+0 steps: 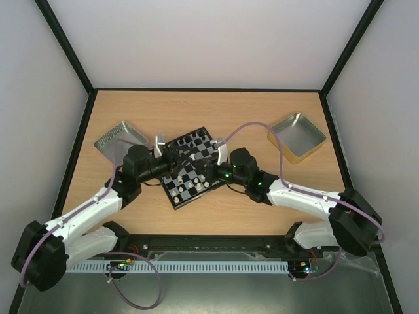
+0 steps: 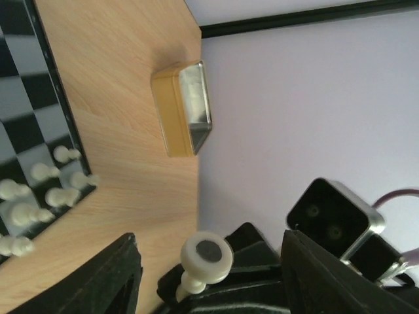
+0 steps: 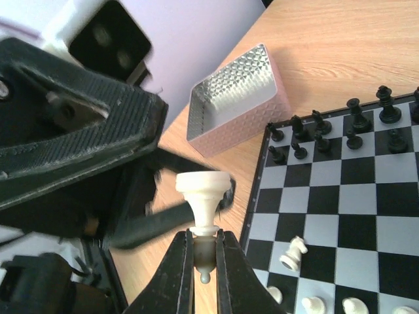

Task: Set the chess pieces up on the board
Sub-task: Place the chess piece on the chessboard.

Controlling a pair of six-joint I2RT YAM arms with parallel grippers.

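The board [image 1: 190, 167] lies at an angle in the middle of the table, with black chess pieces [image 3: 347, 124] along one side and cream-white ones [image 2: 46, 190] along the other. Both arms meet over it. My right gripper [image 3: 204, 237] is shut on the head of a cream-white piece [image 3: 203, 190], held upside down with its round base up. My left gripper [image 2: 209, 239] stands open around that same piece [image 2: 207, 254], and neither of its fingers [image 2: 114, 275] touches it. A white knight [image 3: 293, 253] lies tipped over on the board [image 3: 353, 196].
A silver tray [image 1: 121, 139] sits at the board's left and a gold tray [image 1: 296, 136] at the back right. The left arm's fingers [image 3: 78, 137] fill the space just left of the held piece. Walls close off the table at the sides and back.
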